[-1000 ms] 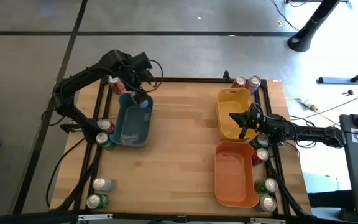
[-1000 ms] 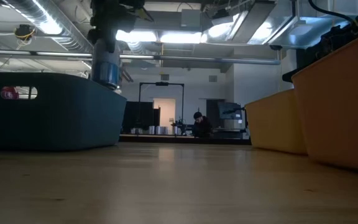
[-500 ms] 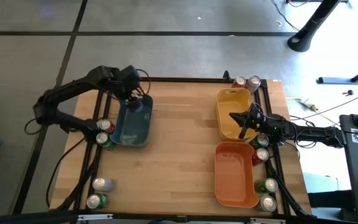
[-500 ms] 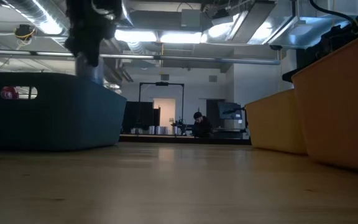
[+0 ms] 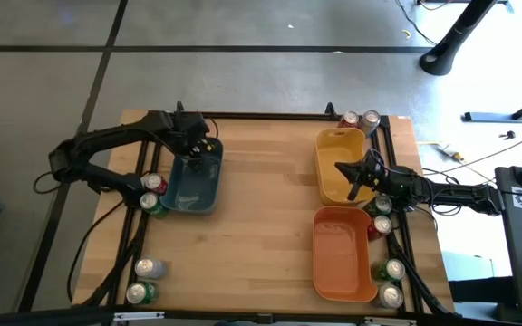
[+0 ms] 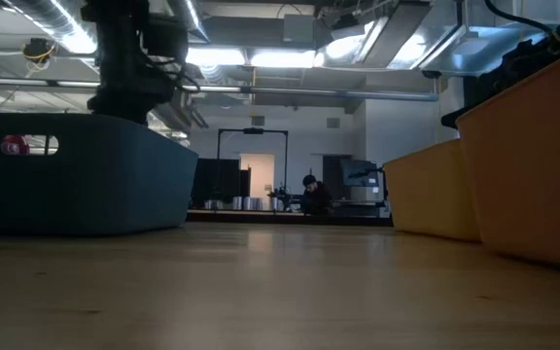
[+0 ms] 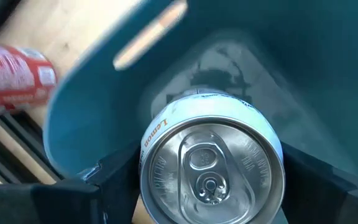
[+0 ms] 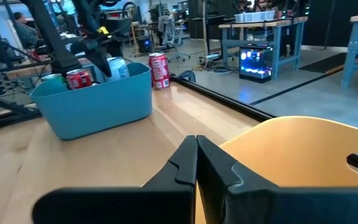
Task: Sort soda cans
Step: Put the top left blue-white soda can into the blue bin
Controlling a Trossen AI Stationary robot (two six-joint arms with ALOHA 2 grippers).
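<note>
While bent in from the bench's far-left corner, left pincer grasps a silver-topped white metal can upright over the blue-grey plastic bin, near its far rim. Right pincer, clenched, hovers at the yellow plastic bin. Bench middle open.

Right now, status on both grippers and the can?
Left gripper shut on silver can, inside blue bin. Right gripper shut, empty, parked over yellow bin. Nothing in the way.

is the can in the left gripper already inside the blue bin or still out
Inside: the silver can, held by the left gripper, sits between the blue bin's walls, above its floor.
</note>
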